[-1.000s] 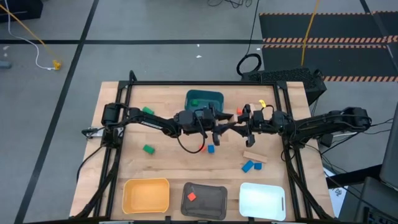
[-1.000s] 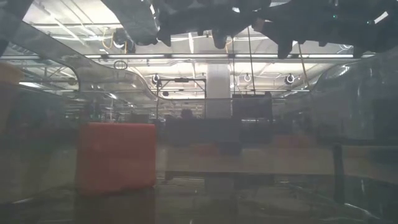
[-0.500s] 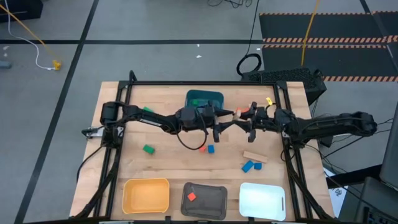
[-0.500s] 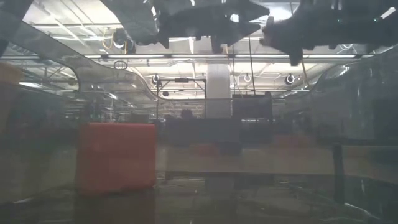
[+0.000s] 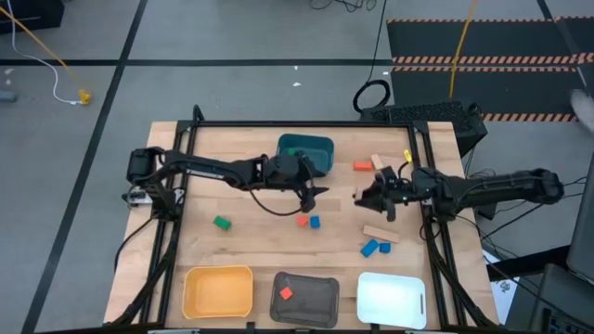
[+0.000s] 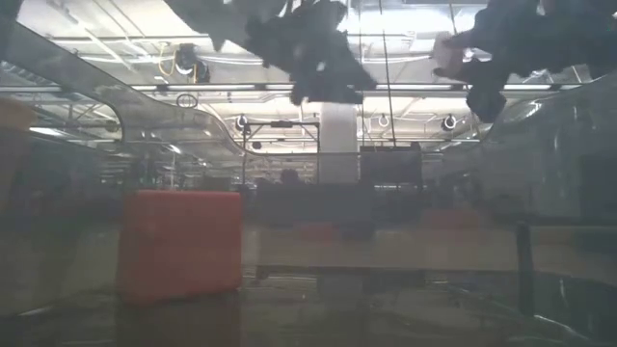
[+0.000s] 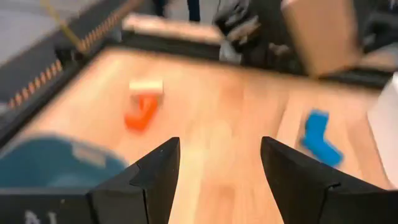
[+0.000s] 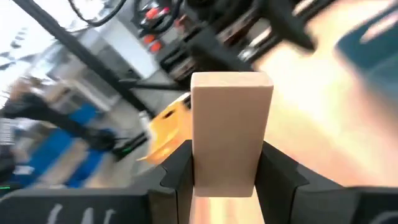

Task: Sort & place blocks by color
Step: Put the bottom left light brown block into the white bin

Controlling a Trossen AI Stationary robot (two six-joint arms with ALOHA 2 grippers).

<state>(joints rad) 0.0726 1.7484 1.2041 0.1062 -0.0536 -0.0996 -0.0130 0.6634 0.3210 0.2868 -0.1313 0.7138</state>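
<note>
The grippers have drawn apart: left gripper (image 7: 217, 168) spread empty, right gripper (image 8: 227, 165) clamping 1 tan block (image 8: 231, 127), its base hidden.

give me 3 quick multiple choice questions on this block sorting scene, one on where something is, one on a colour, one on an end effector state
1. Where is the lone red block lying in a tray?
A. yellow tray
B. grey tray
C. white tray

2. What colour is the block in the right end effector?
A. plain tan
B. green
C. blue

3. How is the left end effector?
A. shut on a red block
B. shut on a blue block
C. open, holding nothing

Answers:
1. B: the red block sits in the grey tray, between the yellow tray and the white tray.
2. A: the right wrist view shows a tan block clamped in the right end effector.
3. C: the left wrist view shows the left end effector with its fingers apart and bare table between them.
</note>
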